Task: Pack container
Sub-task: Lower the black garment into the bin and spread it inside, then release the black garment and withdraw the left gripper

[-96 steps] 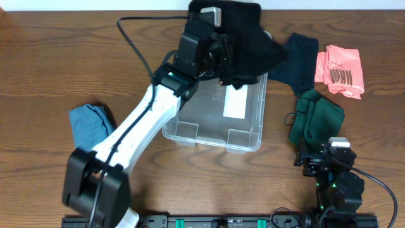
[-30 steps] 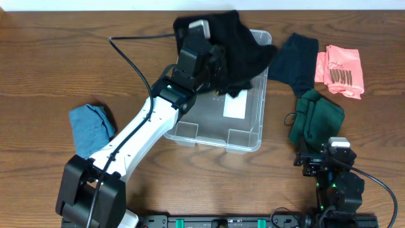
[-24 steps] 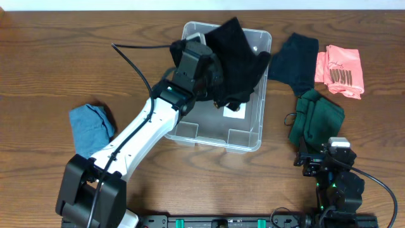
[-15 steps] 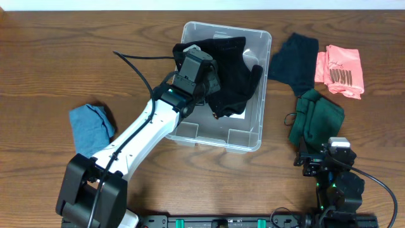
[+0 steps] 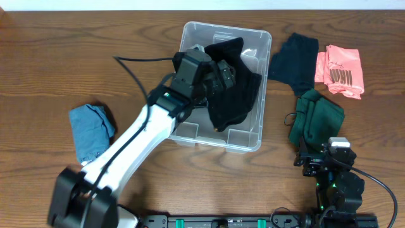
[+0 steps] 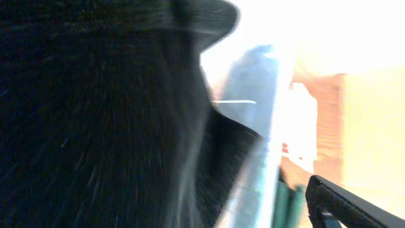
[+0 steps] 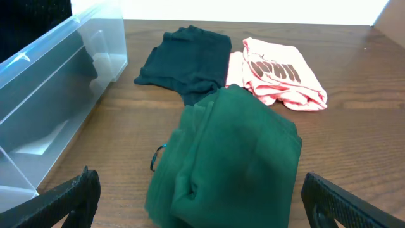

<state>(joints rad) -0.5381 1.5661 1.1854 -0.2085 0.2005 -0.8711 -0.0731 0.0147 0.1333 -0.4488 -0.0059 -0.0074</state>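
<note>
The clear plastic container [image 5: 258,37] stands at the middle back of the table. A black garment [image 5: 235,92] lies inside it, bunched toward the right wall. My left gripper [image 5: 219,73] hovers over the bin above that cloth, open. In the left wrist view the black garment [image 6: 95,114] fills the left side, the container wall [image 6: 266,126] runs past it, and only one finger [image 6: 354,206] shows, far out at the right. My right gripper [image 7: 199,206] is held above the table at the front right, open and holding nothing, with a folded green garment [image 7: 234,152] just ahead of it.
Right of the bin lie a dark navy garment [image 5: 294,57], a pink printed one [image 5: 340,69] and the green garment [image 5: 315,117]. A blue cloth [image 5: 92,126] sits on the table's left side. The left arm's cable loops to the left of the bin.
The left arm carried the black garment from the bin's back edge down into the bin. Its jaws have come off the cloth, which now lies inside. The right arm stayed still.
</note>
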